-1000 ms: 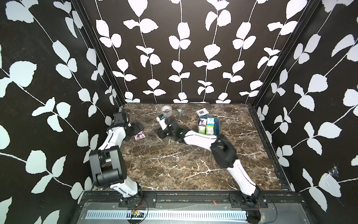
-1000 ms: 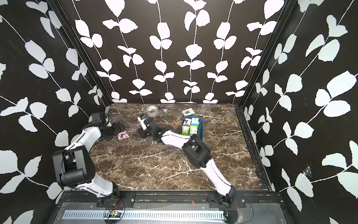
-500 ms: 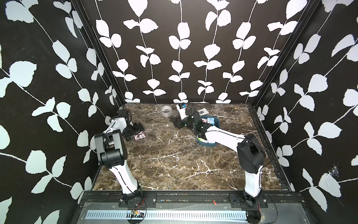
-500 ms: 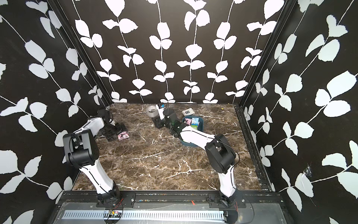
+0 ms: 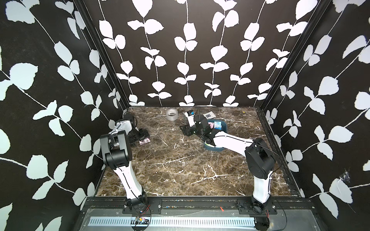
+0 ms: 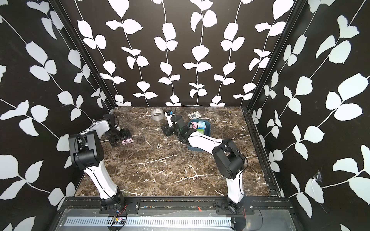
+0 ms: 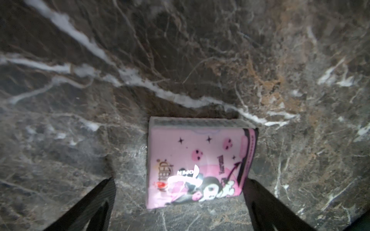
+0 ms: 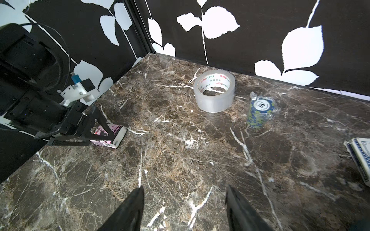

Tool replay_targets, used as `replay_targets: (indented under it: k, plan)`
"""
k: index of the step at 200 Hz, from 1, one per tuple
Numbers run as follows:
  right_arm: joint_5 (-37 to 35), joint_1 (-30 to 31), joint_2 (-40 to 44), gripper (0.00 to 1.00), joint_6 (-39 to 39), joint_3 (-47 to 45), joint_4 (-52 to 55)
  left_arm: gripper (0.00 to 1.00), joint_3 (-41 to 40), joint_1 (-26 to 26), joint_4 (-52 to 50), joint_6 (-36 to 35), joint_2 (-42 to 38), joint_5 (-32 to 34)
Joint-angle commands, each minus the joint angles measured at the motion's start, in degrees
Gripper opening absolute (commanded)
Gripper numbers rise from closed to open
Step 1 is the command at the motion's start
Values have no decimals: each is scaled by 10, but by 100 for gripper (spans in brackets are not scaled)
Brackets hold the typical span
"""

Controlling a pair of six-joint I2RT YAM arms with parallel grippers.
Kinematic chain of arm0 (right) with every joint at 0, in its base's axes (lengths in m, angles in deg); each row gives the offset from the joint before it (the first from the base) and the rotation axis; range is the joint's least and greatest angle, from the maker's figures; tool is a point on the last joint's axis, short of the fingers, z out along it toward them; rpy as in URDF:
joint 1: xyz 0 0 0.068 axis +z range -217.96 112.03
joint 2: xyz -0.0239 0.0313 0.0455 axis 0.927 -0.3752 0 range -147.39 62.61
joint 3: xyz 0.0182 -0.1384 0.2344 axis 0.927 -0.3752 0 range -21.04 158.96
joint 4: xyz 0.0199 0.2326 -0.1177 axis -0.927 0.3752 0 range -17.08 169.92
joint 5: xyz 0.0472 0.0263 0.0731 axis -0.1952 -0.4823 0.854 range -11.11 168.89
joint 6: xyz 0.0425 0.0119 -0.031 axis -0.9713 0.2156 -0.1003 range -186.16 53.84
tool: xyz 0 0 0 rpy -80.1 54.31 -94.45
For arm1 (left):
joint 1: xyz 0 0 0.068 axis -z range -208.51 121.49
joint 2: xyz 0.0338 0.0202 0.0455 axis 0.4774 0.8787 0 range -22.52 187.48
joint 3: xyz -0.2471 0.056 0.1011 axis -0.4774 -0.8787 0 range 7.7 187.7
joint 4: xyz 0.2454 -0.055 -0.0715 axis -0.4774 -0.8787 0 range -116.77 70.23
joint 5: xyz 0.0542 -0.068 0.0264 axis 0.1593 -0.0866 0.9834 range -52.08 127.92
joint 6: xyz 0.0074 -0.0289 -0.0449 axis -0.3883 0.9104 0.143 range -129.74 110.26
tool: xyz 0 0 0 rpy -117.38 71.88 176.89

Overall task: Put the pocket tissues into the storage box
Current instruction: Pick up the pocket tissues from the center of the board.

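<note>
Right arm [image 5: 230,140] swung back over box [image 5: 209,148], right of centre in both top views; left elbow [image 5: 116,148] risen. Left gripper [image 7: 178,185]: jaws wide apart, straddling pink pack [image 7: 198,160]. Pack flat on table [image 7: 260,60], left of centre in top views, nearer one finger. Right gripper [image 8: 184,189]: apart, empty. Advice: centre jaws, close across pack, lift clear. Arm over box likely obstructs drop; clear it.

The brown marble tabletop [image 5: 180,170] bore a pink tissue pack [image 7: 200,160], clear tape roll [image 8: 214,94], blue chip stack [image 8: 259,115], white packet [image 5: 209,115] and teal plastic tray [image 6: 208,129].
</note>
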Motion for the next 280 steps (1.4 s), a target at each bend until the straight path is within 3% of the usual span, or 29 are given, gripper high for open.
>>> replay_targets:
  k: [1, 65, 111, 179, 208, 252, 280]
  plan:
    - [10, -4, 23, 67, -4, -12, 5, 97, 25, 9, -18, -8, 7, 7]
    - [15, -11, 34, 68, -8, -29, 8, 93, 62, 40, -40, -16, 35, 39]
    - [21, -16, 43, 69, -9, -34, 17, 84, 71, 46, -58, -22, 36, 58]
    - [29, -23, 62, 69, -9, -52, 33, 63, 63, 47, -50, -16, 38, 46]
    - [29, -25, 72, 69, -7, -53, 40, 62, 62, 50, -49, -16, 41, 42]
    - [29, -28, 85, 69, -9, -73, 45, 64, 51, 53, -26, -15, 16, -23]
    - [36, -38, 94, 69, -26, -75, 44, 64, 32, 56, 28, -18, -30, -148]
